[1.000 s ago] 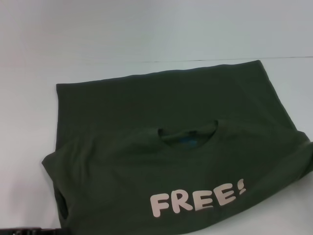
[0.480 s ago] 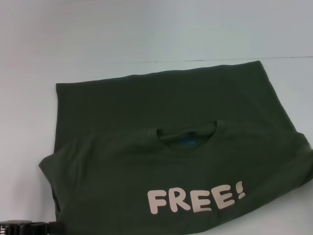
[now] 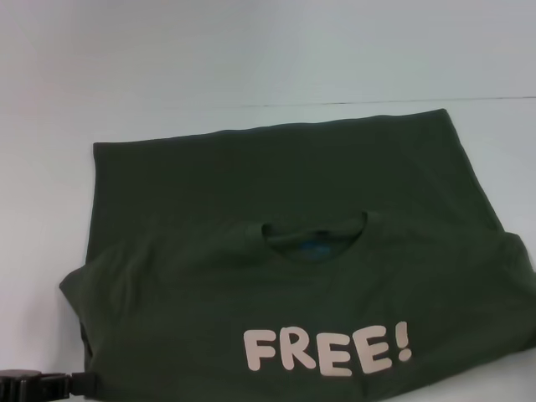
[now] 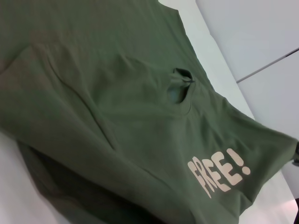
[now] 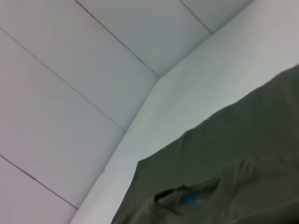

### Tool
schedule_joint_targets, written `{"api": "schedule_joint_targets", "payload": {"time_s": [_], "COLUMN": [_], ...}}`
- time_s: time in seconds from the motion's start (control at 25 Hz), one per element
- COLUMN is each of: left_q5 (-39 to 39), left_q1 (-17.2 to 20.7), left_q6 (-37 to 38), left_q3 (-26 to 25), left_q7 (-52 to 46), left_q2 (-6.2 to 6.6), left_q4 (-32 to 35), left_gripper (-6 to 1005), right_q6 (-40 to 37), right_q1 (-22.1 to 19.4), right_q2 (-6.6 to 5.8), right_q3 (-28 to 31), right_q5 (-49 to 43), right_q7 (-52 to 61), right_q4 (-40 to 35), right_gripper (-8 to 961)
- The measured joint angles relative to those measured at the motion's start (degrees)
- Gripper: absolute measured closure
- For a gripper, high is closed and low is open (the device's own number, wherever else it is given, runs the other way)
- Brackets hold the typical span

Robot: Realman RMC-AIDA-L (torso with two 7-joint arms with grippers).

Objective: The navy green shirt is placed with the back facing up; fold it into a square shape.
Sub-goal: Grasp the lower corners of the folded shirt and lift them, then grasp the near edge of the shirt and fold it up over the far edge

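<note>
1. Peeking in at the near-left corner of the head view is the left gripper (image 3: pixel 42 387), a dark bit just beside the near-left corner of the navy green shirt (image 3: pixel 293 251). Its fingers are closed, maybe gripping cloth.
2. The right gripper just shows at the right edge of the left wrist view, its fingers nearly closed, most likely on cloth. Its wrist camera looks across the shirt's neck side from close by, so that arm seems to be near the shirt's right edge.
3. From the left gripper, the shirt lies away and to the right. Its long way runs left to right across the table (image 3: pixel 251 67).
4. I think the left arm is the nearer one to the shirt's left edge, so it looks best placed for a fold from that side.
5. The shirt is dark olive green and soft. It lies on the white table, already folded once: the near part is turned over onto the far part.
6. On the near part you can see the neck hole (image 3: pixel 314 239) with a little blue label inside, and the white word "FREE!" (image 3: pixel 328 349) close to the near edge.
7. The far part is plain and flat. The left edge looks a bit puffy where the layers stack.
8. It is a wide shape, not yet a square, so I think more folding is needed.
</note>
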Motion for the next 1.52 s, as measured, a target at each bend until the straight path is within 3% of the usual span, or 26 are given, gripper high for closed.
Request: {"api": "schedule_joint_targets", "payload": {"time_s": [0.48,0.84,1.12,1.32,1.52], "left_q5": [-0.1,-1.3,-4.4,-4.7,-4.7], "left_q1": [0.1,-2.4,-8.5,-15.6,-18.8], "left_q6": [0.2,0.2,-2.8,-12.4,-21.3], "left_q3": [0.0,-1.9,-2.7,-0.6,2.5], "left_q7": [-0.3,-1.0,-2.5,-2.7,-2.8], "left_q2": [0.12,1.18,4.01,6.43,6.62], "left_q4": [0.3,0.0,-1.1,-5.8,-8.0], "left_gripper": [998,998,999,999,999], "right_q6": [-1.4,-1.8,1.8,10.3,16.6], "right_q1": [-5.3,-4.3,1.8,9.6,15.1], "right_q2": [0.77,0.57,-0.64,-2.01,-1.45], "right_q3": [1.7,3.6,8.4,10.3,10.6], "right_q5": [-1.0,-0.9,-0.9,-0.8,-0.7], "right_q7": [-1.6,-2.3,-1.7,-1.6,-1.8], "right_q4": [0.0,0.1,2.2,5.3,5.4], "right_gripper": [897,896,895,895,894]}}
